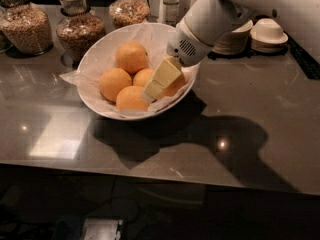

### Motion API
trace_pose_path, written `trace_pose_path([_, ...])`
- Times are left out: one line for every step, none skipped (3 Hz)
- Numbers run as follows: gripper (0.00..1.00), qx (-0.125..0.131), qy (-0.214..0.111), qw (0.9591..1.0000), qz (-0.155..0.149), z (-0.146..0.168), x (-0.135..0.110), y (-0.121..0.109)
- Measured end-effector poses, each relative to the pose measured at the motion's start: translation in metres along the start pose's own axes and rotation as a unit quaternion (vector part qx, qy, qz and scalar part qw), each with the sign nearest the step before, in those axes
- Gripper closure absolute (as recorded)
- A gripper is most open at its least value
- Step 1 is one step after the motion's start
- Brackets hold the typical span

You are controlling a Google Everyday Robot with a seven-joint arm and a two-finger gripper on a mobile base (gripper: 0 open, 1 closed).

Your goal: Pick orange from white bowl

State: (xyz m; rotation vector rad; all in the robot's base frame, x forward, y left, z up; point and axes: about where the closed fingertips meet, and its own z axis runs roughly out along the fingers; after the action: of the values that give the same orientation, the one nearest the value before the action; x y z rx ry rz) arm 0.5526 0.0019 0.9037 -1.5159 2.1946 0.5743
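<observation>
1 fruit [176, 86] in the white bowl [100, 54] mostly behind the gripper [151, 90], arm [215, 19] cropped above

White arm [212, 16], vented wrist [187, 46]; cream gripper [151, 90] inside the white bowl [125, 115].
</observation>
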Motion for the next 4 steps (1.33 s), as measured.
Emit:
trace_pose_path([0.15, -0.003, 0.008, 0.9998, 0.018, 0.009, 0.004, -0.006])
trace_pose_path([0.15, -0.008, 0.014, 0.9992, 0.036, 0.018, 0.008, -0.011])
trace_pose_path([0.15, -0.011, 0.021, 0.9982, 0.055, 0.027, 0.014, -0.015])
trace_pose_path([0.16, -0.003, 0.026, 0.9975, 0.065, 0.029, 0.017, -0.018])
